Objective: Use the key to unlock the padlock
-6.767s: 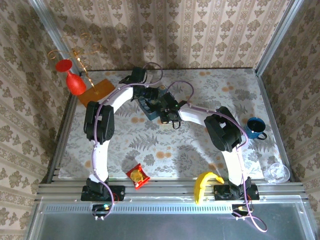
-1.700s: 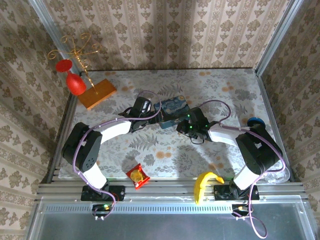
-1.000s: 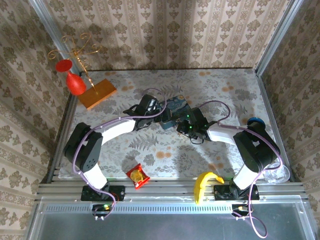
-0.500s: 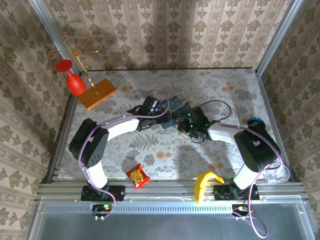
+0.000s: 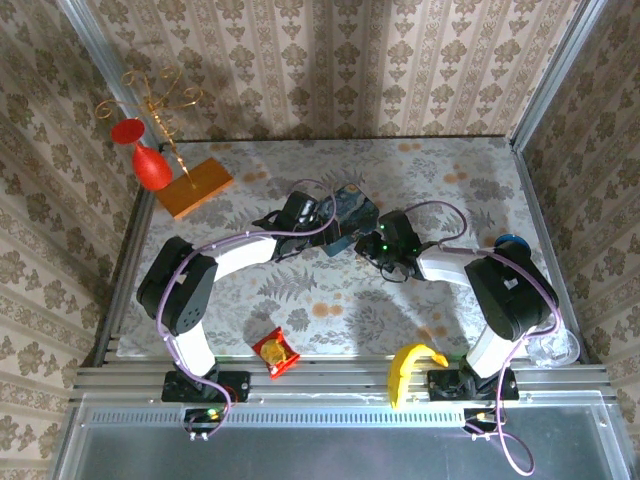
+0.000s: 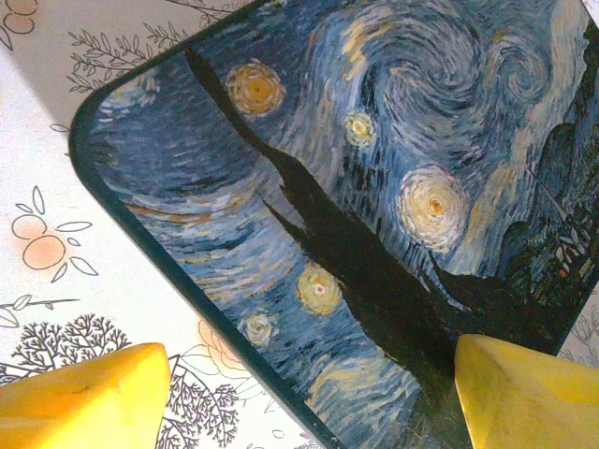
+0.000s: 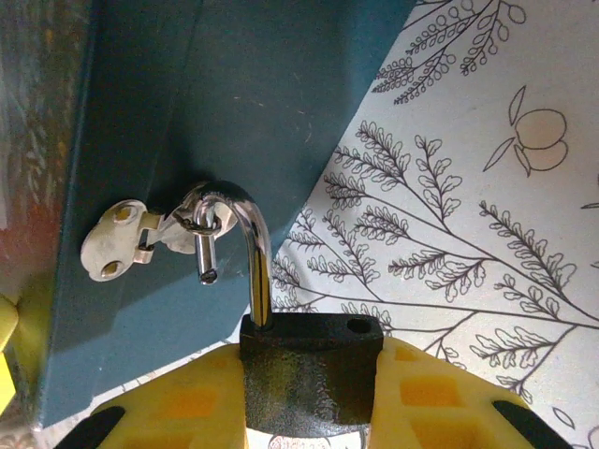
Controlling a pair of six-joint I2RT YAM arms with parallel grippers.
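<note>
- Change: L gripper [image 6: 311,355] has come in on the blue tin [image 5: 352,208] from its 9 o'clock end over the last sec or so. The tin now looks turned a bit, far corner toward 12.
- L fingers [image 6: 89,398] apart, one each side of the tin's edge, narrower than a sec ago. Can't tell if they bear on the tin yet.
- R gripper [image 7: 314,374] has moved, clamped on the padlock [image 7: 311,341] body at the tin's 4 o'clock side.
- Padlock: the shackle [image 7: 255,243] has its short leg out of the body, w/ the empty hole showing. The shackle is hooked through the tin's silver hasp [image 7: 117,243].
- Meaning, prob.: the lock reads as sprung already. L arm seems to be steadying the tin so R can swing the shackle clear of the hasp. No key made out.
- Surface: pale cloth w/ leaf and fruit print [image 5: 300,290], flat, on an alu-frame table.
- Around it:
  - red glass [image 5: 150,165] by a gold wire stand on a wood block [image 5: 195,185] at 10
  - blue cup [image 5: 512,255] at 3
  - clear glass [image 5: 553,345] at 4
  - banana [image 5: 410,368] at 5
  - snack packet [image 5: 275,352] at 7
- Room: patterned wallpaper panels [image 5: 330,60] on three sides.
</note>
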